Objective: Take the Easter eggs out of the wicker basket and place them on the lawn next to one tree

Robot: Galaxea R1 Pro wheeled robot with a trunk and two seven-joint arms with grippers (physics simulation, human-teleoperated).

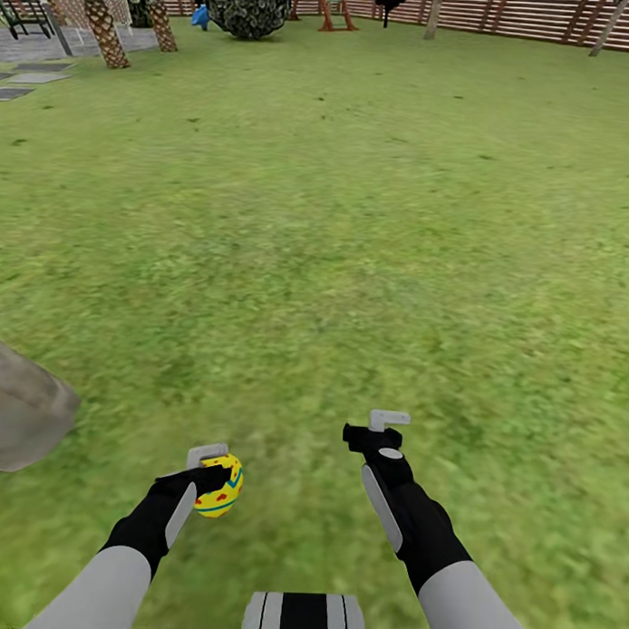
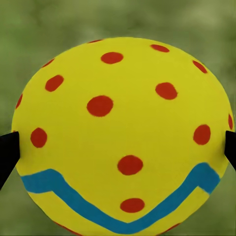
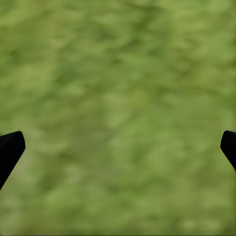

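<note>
My left claw [image 1: 211, 479] is clamped on one egg [image 1: 220, 485]. The left wrist view shows the egg [image 2: 120, 137] very close, yellow with red dots and a blue zigzag band low on it. A black finger [image 2: 7, 155] presses each side of it. So the egg sits tight between them, held up over the grass.

My right claw [image 1: 383, 426] holds nothing. Its two fingers [image 3: 10, 150] stand far apart, with just green lawn [image 3: 118, 98] between them. It hangs a little above the ground, near the left claw but not touching it.

How far along am I? I think one egg is out of the basket and on its way. I can't see the basket or the other two eggs from here, so I can't tell if they are out yet. I can't say any egg is down by a tree.

Just beside my left arm is a big grey-brown thing [image 1: 21, 413] on the grass. It may be the foot of a tree trunk, but I see too little to be sure. If it is, this could be a good spot to put the egg down.

Past my claws the lawn [image 1: 354, 216] is wide and flat. Far off are a wooden fence [image 1: 506, 17], two palms [image 1: 107, 31] and a dark bush [image 1: 248, 8].
</note>
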